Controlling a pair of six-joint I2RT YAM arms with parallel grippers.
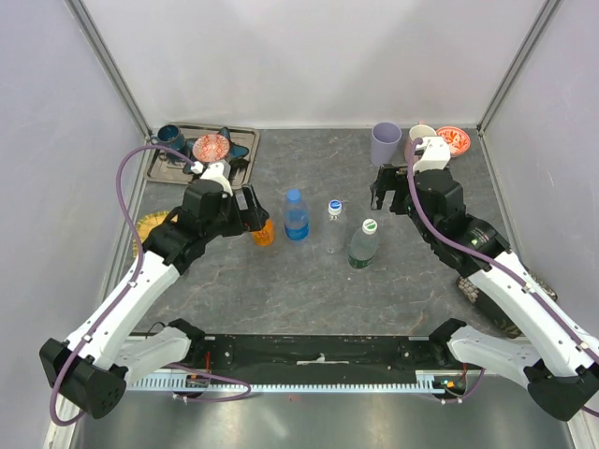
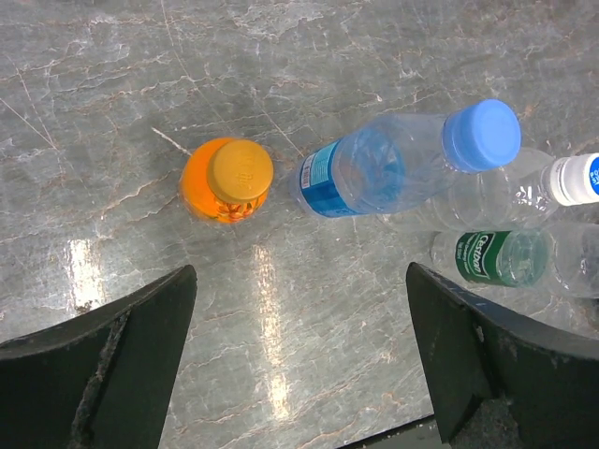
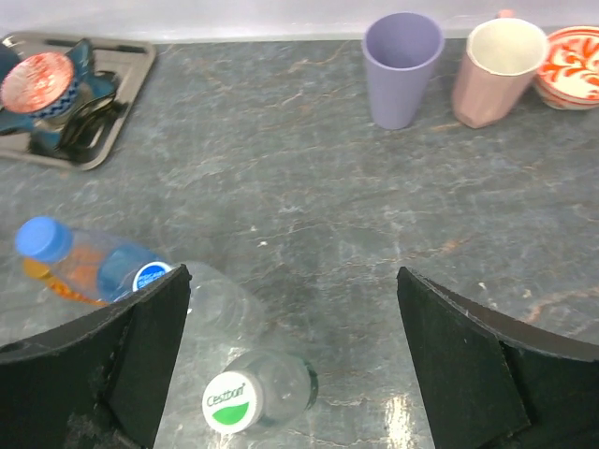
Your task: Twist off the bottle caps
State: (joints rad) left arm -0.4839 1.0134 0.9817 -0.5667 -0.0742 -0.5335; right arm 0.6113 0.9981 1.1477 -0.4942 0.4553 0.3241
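Light is bright and even from above, with soft shadows. The table [image 2: 271,374] shows white glare stripes, and my wrist views tilt the bottles [image 2: 374,173] outward.

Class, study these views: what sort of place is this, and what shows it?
Probably a robotics lab test cell: left arm and right arm bolted at a table, plain walls enclosing it, bottles lined up.

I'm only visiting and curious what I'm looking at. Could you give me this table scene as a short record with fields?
Bottles: four upright in a row, orange bottle, blue bottle, white-capped clear bottle, green-capped clear bottle
Caps: all four on
Left gripper: open, empty, by the orange bottle
Right gripper: open, empty, apart from the bottles
Also there: lilac cup, beige cup, red-patterned bowl, tray
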